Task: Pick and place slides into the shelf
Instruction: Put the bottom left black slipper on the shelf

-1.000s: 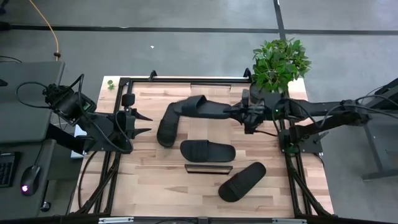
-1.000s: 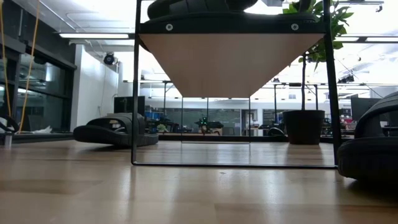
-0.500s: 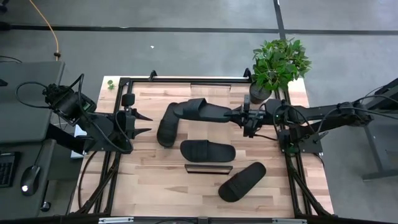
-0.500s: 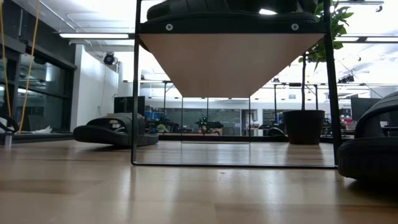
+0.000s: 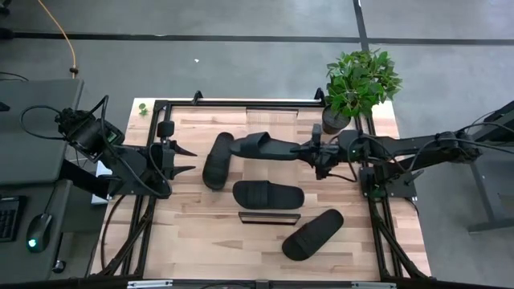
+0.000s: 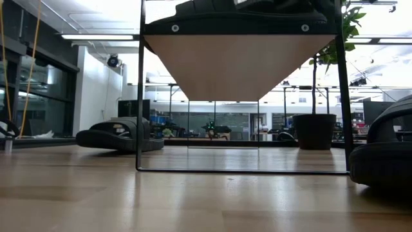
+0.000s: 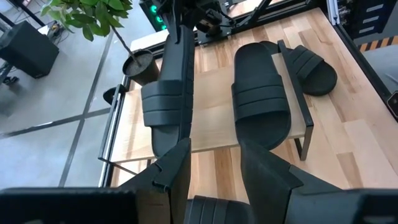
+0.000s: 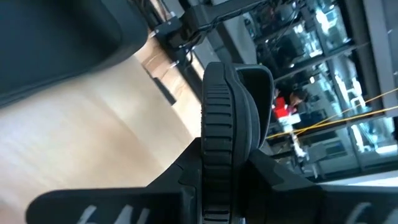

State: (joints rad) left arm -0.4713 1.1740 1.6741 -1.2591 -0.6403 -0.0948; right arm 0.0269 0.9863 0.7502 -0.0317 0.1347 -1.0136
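The right gripper (image 5: 315, 150) is clamped on the sole edge of 1 slide (image 5: 265, 146), holding it on its side over the far half of the shelf (image 7: 214, 121); gripping the thin edge rather than the strap probably lets the slide be lowered flat beside its neighbour without the fingers getting trapped beneath it. The right wrist view shows the ribbed sole rim pinched between the 2 fingers (image 8: 273, 180). A 2nd slide (image 5: 269, 193) already lies flat on the shelf's near half, lengthwise, leaving a clear strip of board for the one in the air. Another slide (image 5: 217, 160) lies on the table (image 5: 201, 241) just left of the shelf, and the 4th slide (image 5: 313, 234) lies on the table in front of the shelf, toward the right; both sit apart from the shelf, within reach for later picks. The left gripper (image 5: 181, 159) waits at the table's left edge, jaws partly apart and empty, pointing toward the shelf, out of the right arm's way.
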